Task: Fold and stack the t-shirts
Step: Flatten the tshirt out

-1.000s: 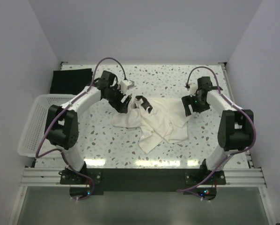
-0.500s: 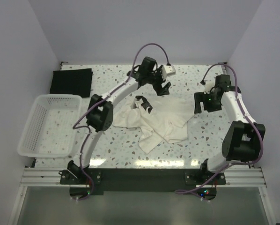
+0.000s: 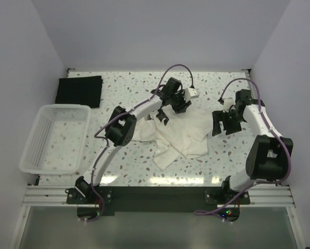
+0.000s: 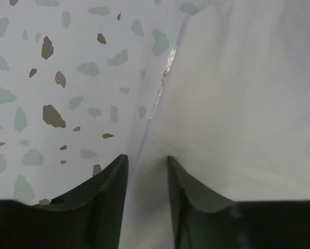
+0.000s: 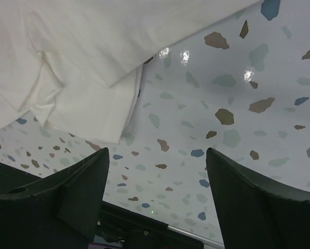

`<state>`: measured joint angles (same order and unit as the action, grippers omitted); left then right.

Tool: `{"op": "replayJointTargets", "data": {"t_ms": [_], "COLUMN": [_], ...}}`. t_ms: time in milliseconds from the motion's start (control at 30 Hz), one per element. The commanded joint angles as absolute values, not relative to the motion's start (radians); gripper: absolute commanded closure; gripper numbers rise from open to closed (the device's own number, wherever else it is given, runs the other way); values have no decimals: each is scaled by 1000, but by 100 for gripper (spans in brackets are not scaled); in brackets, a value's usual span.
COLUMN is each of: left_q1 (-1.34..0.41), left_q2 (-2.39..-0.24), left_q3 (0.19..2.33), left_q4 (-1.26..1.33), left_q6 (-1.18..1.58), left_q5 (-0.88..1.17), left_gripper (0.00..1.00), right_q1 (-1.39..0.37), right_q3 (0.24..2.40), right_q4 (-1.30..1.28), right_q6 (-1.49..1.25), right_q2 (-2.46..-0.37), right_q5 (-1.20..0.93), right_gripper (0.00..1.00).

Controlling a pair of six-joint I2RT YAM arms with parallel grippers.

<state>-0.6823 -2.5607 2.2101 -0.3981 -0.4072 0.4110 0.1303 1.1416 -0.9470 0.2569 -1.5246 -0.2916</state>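
Speckled bench [image 3: 134, 161], white walls on three sides.

Item one: cream t-shirt [image 3: 181, 132], rumpled and unfolded at bench centre, its long axis running left to right.

Item two: black t-shirt [image 3: 80, 91], folded flat at the far left corner, well apart from the cream one.

My left pincer [image 4: 147, 161] sits at the cream shirt's far edge, fingers drawn narrow astride the hem; whether they pinch it I cannot tell.

My right pincer [image 5: 157, 153] is wide apart and holds nothing. It hovers over speckled surface just beside the shirt's right edge, with the cloth to its left, so a short leftward reach should meet it.

Open room lies to the front and right; the basket [image 3: 61, 107] bounds the left.
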Motion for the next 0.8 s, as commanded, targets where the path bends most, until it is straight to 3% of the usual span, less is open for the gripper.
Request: {"op": "replayJointTargets", "data": {"t_ms": [0,233,567,667,767], "left_q1": [-673,-586,-499,-497,-489], "left_q2": [-2545,-2487,-2399,-2388,-2373], "left_q3": [2220,2091,1996,1974,1944], "left_q4": [-466,-575,-588,-580,-578], "left_q6": [-482,-451,-342,-321,-316], "left_q5": [325,305,380,391,390], "left_gripper": [64,99,100,100,100], "right_q1": [127,60,-97,-98,-95], "right_q3": [1157,1160,1166,1205,1242], "right_q4": [-951,-888,-740,-712,-718], "right_q6": [258,215,149,129,121], "right_q2": [-1589,-1684,-1850,-1914,-1950], "right_q5": [-333,-361,-324,-290,-278], "right_gripper": [22,30,40,53,81]}}
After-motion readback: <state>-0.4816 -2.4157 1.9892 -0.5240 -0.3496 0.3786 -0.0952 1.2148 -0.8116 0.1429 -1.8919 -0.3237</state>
